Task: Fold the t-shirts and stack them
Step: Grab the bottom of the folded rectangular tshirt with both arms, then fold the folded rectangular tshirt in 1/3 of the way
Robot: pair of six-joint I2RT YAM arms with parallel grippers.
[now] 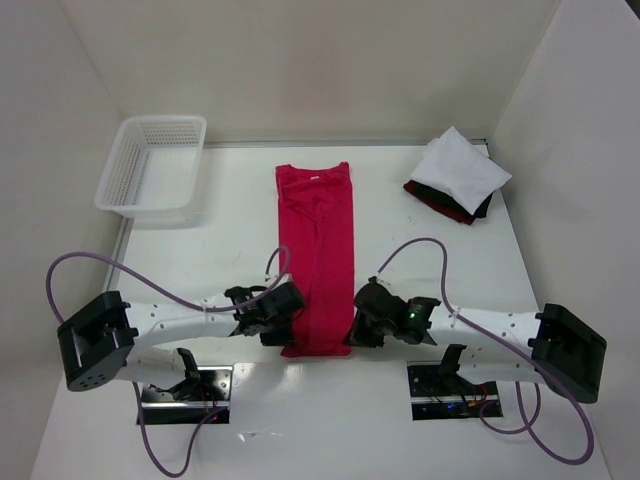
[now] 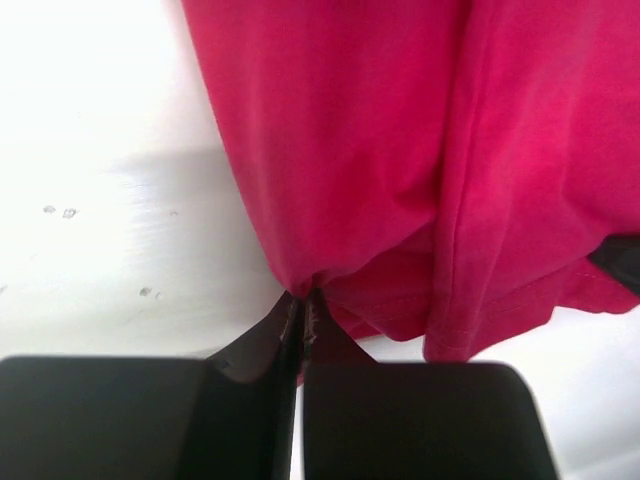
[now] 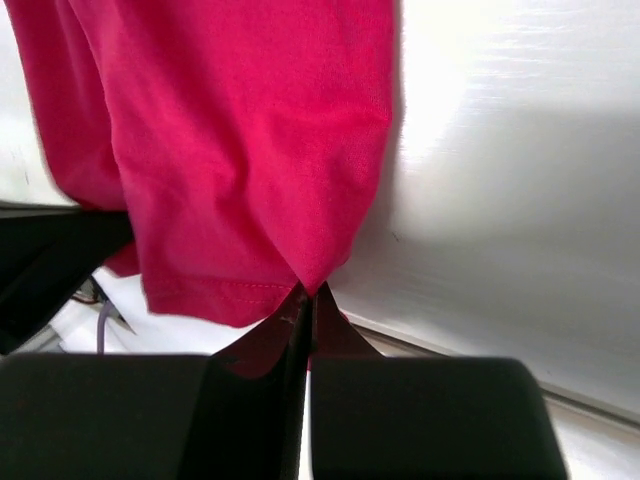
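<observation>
Top external view has the crimson t-shirt (image 1: 316, 255) lying as a long narrow strip on the table (image 1: 200, 255), stretching away from both sets of fingers. The left gripper (image 1: 287, 320) is at its near left corner and the right gripper (image 1: 358, 325) at its near right corner. Each wrist camera shows jaws pressed shut on a small tuck of hem, cloth fanning out just beyond the fingertips (image 2: 275, 340) (the bite looks shallow, right at the edge). That shallow bite is the main risk: if the arms lift or carry the hem forward briskly, the shirt's weight could drag one corner out and the fold would land skewed. Either pinch may also hold only some of the stacked layers, letting the tucked-in sides slide open. Uneven travel between the two arms would twist the strip. The folded white t-shirt (image 1: 460, 170) rests on the dark maroon t-shirt (image 1: 448, 208), well beyond the right fingers.
</observation>
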